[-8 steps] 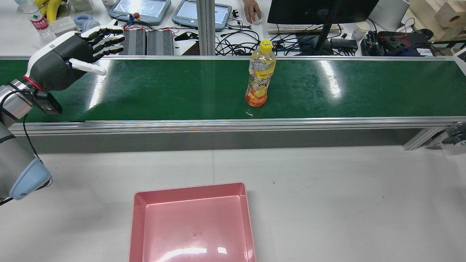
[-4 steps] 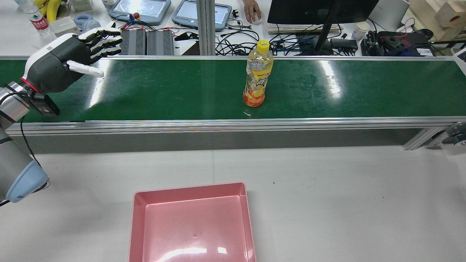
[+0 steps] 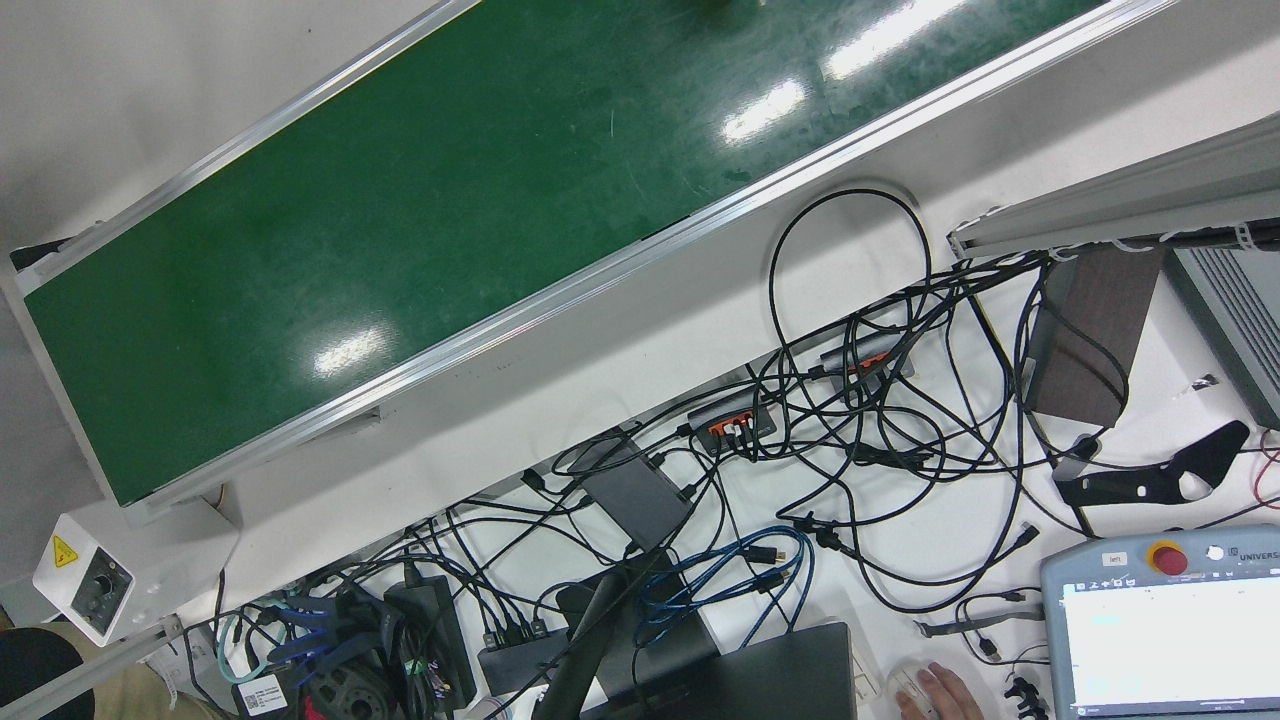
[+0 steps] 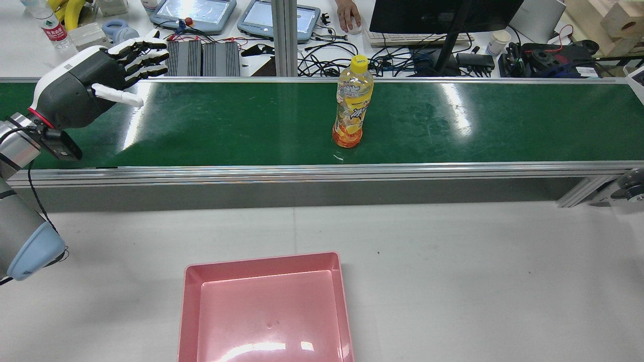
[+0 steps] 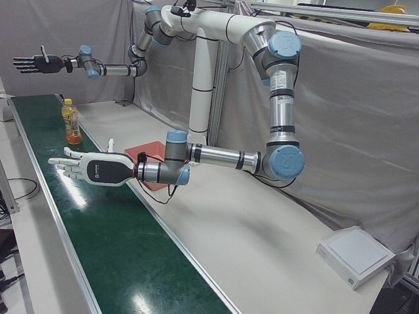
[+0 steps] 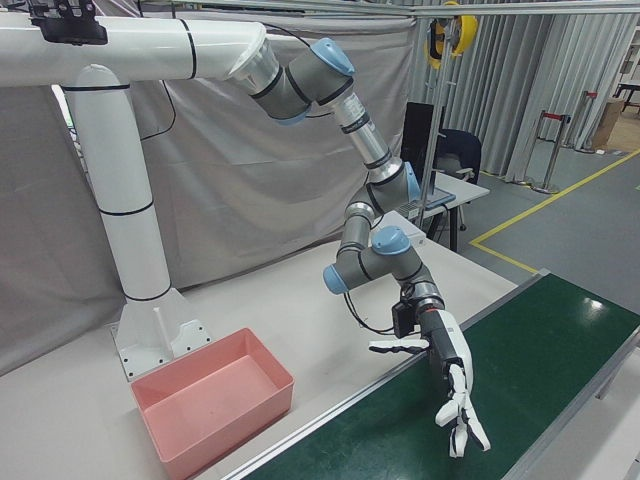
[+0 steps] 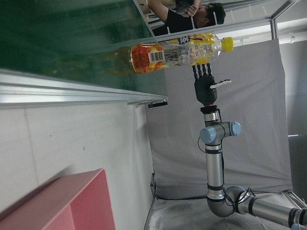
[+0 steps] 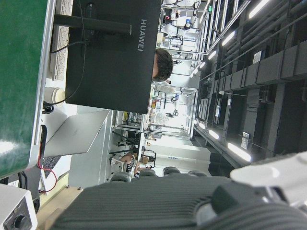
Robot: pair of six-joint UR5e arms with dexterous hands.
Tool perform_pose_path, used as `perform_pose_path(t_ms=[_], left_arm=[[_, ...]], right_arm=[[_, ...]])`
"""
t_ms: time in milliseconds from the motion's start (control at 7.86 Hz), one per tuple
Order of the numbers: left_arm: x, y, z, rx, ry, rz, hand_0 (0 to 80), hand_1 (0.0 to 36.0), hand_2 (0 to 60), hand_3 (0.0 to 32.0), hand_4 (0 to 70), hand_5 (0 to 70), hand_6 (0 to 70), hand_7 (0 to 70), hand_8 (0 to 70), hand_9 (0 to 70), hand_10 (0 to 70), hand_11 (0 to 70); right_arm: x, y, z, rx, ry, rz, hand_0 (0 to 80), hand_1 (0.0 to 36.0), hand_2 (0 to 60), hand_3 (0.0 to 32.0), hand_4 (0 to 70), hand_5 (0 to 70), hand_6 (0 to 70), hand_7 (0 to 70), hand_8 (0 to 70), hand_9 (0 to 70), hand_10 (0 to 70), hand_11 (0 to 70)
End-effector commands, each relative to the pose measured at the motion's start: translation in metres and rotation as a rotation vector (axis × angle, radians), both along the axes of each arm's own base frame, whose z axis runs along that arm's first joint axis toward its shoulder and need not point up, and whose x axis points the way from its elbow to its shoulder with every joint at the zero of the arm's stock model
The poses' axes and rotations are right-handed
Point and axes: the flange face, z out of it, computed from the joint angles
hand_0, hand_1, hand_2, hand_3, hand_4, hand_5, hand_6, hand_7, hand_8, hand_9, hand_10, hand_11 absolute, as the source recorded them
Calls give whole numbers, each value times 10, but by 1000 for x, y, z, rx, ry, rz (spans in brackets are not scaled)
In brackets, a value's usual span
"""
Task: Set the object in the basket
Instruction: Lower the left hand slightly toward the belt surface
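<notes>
The bottle (image 4: 353,103) stands upright on the green conveyor belt (image 4: 241,125), toward its near edge and well apart from both hands; the pink basket (image 4: 265,306) waits empty on the white surface (image 4: 453,261) on the robot's side of the belt. The left hand (image 4: 85,85) hovers over the belt's left end, fingers (image 4: 143,53) spread and straight, holding nothing; the right hand (image 5: 36,63) hangs high past the other end, likewise splayed and empty. The bottle looks mostly empty, with a little orange drink at the bottom — so likely fairly light for its size, with weight carried low near the base; the plastic wall probably gives a little under pressure and the printed label (image 7: 192,45) looks smooth, perhaps slippery. The best hold seems to be a wrap around the labelled middle, at or just below the waist — not the narrow yellow cap (image 4: 359,61).
</notes>
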Motion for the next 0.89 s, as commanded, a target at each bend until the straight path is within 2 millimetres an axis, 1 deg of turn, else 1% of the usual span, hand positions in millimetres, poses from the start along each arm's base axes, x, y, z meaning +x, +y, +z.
perform_pose_path(t_ms=[0,764], left_arm=[[1,1,1,-2,-2,0,522,149,25,18,135,267,22,20,113,121,100,161],[0,0,0,0,1,0,523,148,19,24,132,264,18,20,113,120,97,156]], right_arm=[[0,0,-1,1,0,0,0,0,0,0,0,0,0,0,0,0,0,0],[0,0,-1,1,1,0,0,0,0,0,0,0,0,0,0,0,0,0]])
